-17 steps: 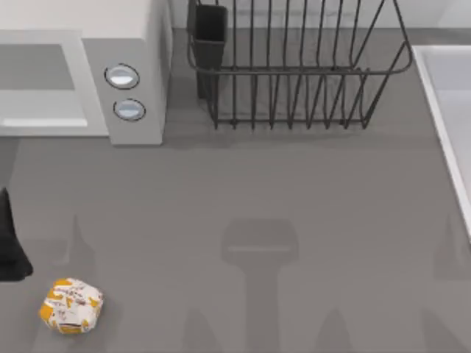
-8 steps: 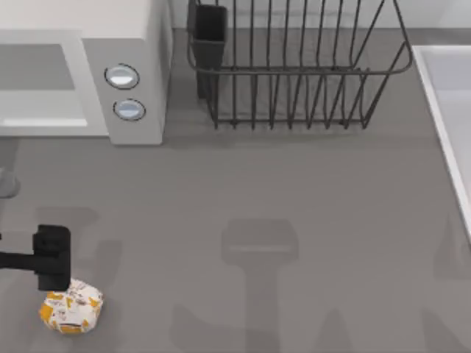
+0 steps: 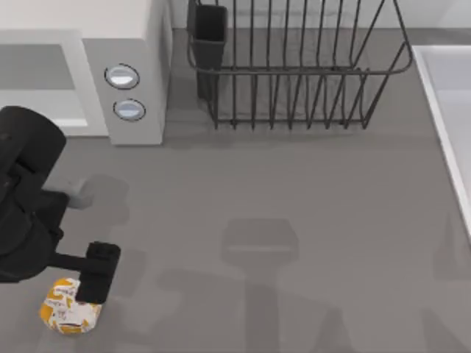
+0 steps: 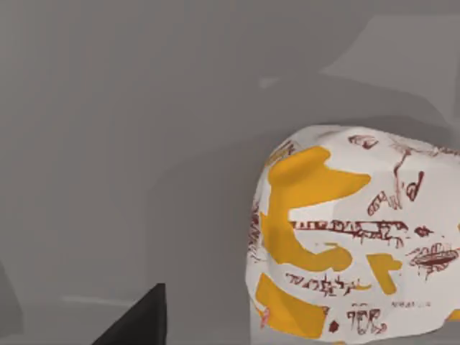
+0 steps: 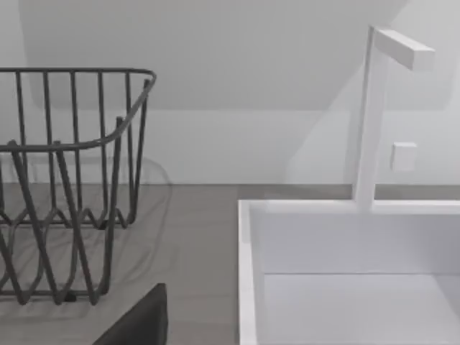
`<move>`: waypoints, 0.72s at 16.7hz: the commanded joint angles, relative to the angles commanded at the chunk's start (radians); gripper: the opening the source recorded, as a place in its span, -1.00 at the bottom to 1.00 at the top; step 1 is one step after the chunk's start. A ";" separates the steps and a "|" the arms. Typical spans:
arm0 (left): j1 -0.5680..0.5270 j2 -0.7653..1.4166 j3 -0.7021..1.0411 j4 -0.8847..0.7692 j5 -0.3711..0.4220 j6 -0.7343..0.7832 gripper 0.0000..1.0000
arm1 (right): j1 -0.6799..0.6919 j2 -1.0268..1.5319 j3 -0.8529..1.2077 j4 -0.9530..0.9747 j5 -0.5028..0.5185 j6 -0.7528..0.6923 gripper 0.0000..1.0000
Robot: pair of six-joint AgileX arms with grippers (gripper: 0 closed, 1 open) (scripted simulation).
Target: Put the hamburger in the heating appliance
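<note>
The hamburger [image 3: 65, 309], a round bundle in white paper with orange and dark print, lies on the grey table at the front left. My left gripper [image 3: 93, 281] hangs over its right-hand top edge, with the black arm reaching in from the left. In the left wrist view the hamburger [image 4: 352, 237] looms close, beside a dark part of the gripper at the picture's edge. The heating appliance [image 3: 136, 81], a white microwave with two round knobs, stands at the back left with its grey cavity [image 3: 37, 77] showing. The right arm is parked off to the right.
A black wire dish rack [image 3: 294, 81] with a dark cup [image 3: 210, 29] stands at the back centre. A white sink [image 3: 450, 103] lines the right edge. The right wrist view shows the rack [image 5: 72, 180], the sink rim [image 5: 248, 273] and a white faucet [image 5: 370, 115].
My left arm has swung in from the left edge. Its gripper has moved right and toward the front, from beside the hamburger to over its top edge. The hamburger has not moved.
</note>
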 joint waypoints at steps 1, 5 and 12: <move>-0.010 0.042 0.024 -0.028 0.000 -0.004 1.00 | 0.000 0.000 0.000 0.000 0.000 0.000 1.00; -0.025 0.106 0.062 -0.071 -0.001 -0.009 1.00 | 0.000 0.000 0.000 0.000 0.000 0.000 1.00; -0.022 0.142 0.020 0.003 -0.001 -0.006 1.00 | 0.000 0.000 0.000 0.000 0.000 0.000 1.00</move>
